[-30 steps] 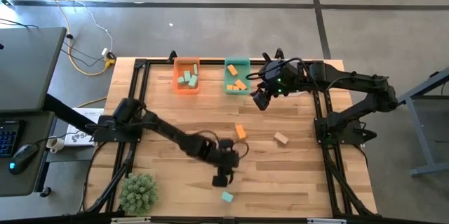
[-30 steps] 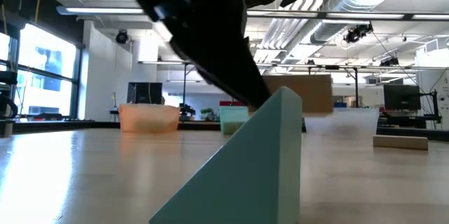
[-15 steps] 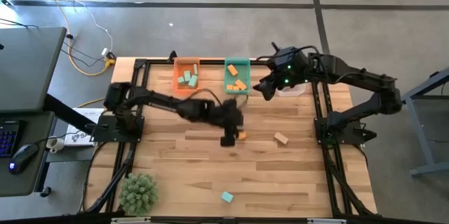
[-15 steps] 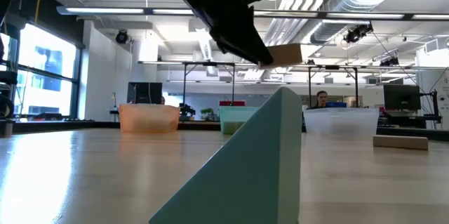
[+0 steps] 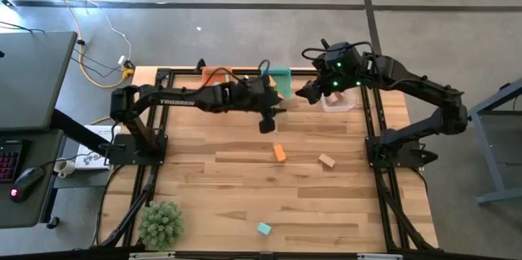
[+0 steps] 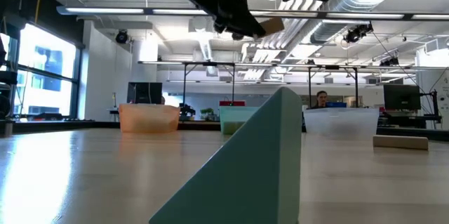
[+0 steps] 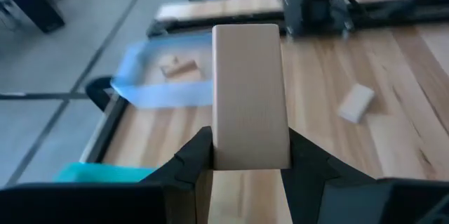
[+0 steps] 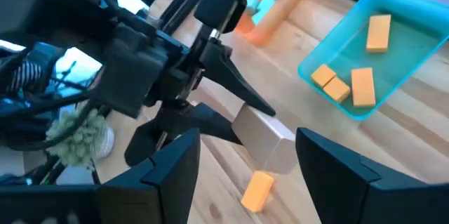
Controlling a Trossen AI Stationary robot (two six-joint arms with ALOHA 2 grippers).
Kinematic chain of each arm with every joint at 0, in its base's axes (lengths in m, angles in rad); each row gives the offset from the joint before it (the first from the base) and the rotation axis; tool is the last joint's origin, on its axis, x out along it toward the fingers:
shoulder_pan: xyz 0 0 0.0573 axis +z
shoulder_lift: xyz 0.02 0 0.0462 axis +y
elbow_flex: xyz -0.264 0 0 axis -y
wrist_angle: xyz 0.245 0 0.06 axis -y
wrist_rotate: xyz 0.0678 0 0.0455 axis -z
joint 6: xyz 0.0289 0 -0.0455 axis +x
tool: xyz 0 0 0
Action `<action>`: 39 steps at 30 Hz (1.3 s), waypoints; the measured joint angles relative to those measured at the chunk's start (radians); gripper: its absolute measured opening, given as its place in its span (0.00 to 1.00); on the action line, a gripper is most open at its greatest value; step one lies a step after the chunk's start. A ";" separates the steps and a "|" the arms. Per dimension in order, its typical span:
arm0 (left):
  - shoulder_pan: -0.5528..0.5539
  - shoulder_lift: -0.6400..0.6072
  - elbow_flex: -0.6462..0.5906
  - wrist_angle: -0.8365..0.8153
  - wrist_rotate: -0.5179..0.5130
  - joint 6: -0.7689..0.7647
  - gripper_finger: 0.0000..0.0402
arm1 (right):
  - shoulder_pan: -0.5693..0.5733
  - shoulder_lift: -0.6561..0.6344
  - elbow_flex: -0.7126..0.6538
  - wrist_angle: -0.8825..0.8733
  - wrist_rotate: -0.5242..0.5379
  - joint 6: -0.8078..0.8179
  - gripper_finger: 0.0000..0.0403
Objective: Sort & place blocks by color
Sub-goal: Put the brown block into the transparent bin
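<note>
Teal comes first: a teal block point(image 5: 263, 228) lies alone at the near edge of the surface point(image 5: 212, 203), beside the fuzzy green plant point(image 5: 160, 223). Farther in, an orange block point(image 5: 280, 152) and a plain wood block point(image 5: 327, 160) lie apart on the bare planks. Above them the left hand point(image 5: 269, 121) holds a wood bar point(image 7: 250, 108), its fingers closed narrow on the bar's lower end. This bar looks light, stiff and smooth; I think flat sides give the best hold. The right hand point(image 5: 306, 93) hangs wide and empty near the clear bin point(image 5: 337, 102). At the far edge stand the teal bin point(image 5: 282, 73) and orange bin point(image 5: 214, 72). White letters on the left arm spell TROSSEN.
</note>
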 joint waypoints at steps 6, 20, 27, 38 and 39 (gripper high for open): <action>0.028 -0.010 0.000 0.055 0.001 0.048 0.26 | -0.013 0.000 0.000 0.048 0.034 0.020 0.55; 0.029 -0.010 0.000 0.230 -0.042 0.160 0.26 | -0.012 0.015 -0.001 0.054 0.115 0.029 0.55; 0.029 -0.011 -0.001 0.277 -0.105 0.268 0.27 | -0.013 0.020 -0.001 0.054 0.098 0.049 0.55; 0.029 -0.011 -0.001 0.339 -0.109 0.327 0.27 | -0.012 0.027 -0.002 0.047 0.103 0.060 0.38; 0.029 -0.011 -0.001 0.339 -0.109 0.332 0.27 | -0.012 0.027 -0.002 0.048 0.105 0.062 0.35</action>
